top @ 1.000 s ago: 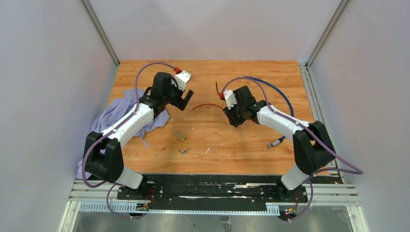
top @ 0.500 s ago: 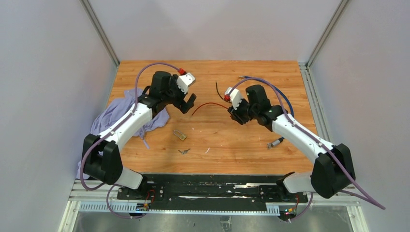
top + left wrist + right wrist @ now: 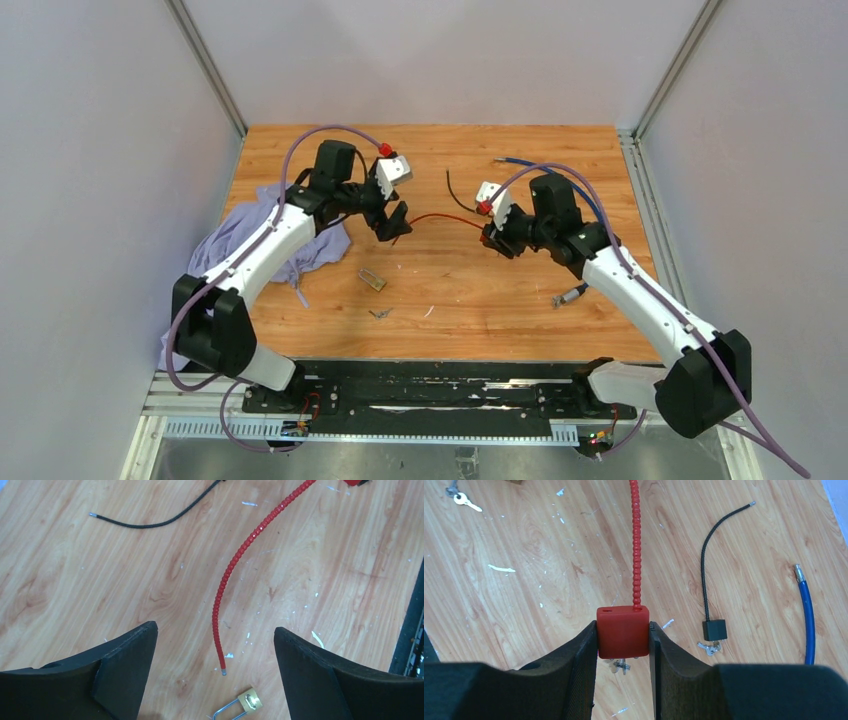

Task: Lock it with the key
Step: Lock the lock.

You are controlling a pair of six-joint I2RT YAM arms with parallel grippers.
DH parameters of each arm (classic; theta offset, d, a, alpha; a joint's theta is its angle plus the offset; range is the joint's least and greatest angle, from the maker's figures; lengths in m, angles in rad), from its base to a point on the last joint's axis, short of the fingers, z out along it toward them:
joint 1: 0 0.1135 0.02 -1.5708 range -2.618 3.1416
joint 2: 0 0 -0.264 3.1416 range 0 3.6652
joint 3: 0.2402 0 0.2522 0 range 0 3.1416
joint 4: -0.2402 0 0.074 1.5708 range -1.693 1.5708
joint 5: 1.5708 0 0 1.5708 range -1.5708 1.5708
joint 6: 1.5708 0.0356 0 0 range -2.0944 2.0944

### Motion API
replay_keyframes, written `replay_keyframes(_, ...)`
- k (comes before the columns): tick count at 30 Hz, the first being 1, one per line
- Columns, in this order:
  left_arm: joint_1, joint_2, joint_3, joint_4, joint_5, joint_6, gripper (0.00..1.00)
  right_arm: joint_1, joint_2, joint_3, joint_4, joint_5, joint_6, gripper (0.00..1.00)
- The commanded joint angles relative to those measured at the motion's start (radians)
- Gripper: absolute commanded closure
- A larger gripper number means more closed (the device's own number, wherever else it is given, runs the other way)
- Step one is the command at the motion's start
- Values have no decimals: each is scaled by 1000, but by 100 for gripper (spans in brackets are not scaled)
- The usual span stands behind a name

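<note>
The lock (image 3: 622,639), a red block, is clamped by its two sides in the right gripper (image 3: 622,627), whose jaws are set about a third open and pressed flat against it. It is held above the table (image 3: 524,580). From the lock's top face a red cable (image 3: 235,562) is run straight out towards the left gripper (image 3: 214,630), so the cable's long axis lies along the line between the two grippers. Beside the cable's root, an open hole (image 3: 609,610) is seen in the same face.

The left gripper is spread wide and nothing is held in it. The cable's free tip (image 3: 223,671) is framed between its jaws, untouched, at the far end from the lock; a brass padlock (image 3: 250,700) lies just beyond that tip. The left arm is plainly the nearer to the tip.

A key (image 3: 620,666) shows just under the lock; whether it is seated in the keyhole cannot be told.

The next move is judged to depend on the tip being taken crosswise by the left gripper and bent back round to the hole, before the key is turned.
</note>
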Motion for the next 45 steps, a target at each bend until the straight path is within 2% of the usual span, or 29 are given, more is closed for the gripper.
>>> replay_keyframes(1, 7, 28, 24, -63, 56, 52, 9, -20, -36, 17, -25, -69, -36, 99)
replay_keyframes(8, 6, 89, 41, -87, 106, 21, 12, -20, -38, 31, -44, -107, -28, 99)
replay_keyframes(15, 0, 151, 58, -24, 155, -69, 25, -20, -35, 33, -48, -144, -15, 99)
replay_keyframes(19, -28, 181, 83, -40, 162, -57, 35, -20, -35, 34, -49, -145, -11, 99)
replay_keyframes(24, -57, 200, 99, -46, 189, -57, 53, -20, -34, 27, -44, -144, -7, 99)
replay_keyframes(32, -65, 171, 121, 13, 284, -171, 98, -20, -14, 9, 3, -118, 42, 99)
replay_keyframes(36, -68, 134, 108, 105, 329, -288, 100, -20, 9, 18, 23, -86, 90, 95)
replay_keyframes(42, -68, 79, 84, 202, 369, -429, 100, -22, 32, 58, 31, -112, 140, 76)
replay_keyframes(45, -68, 64, 77, 242, 379, -500, 100, -22, 56, 95, 9, -154, 150, 70)
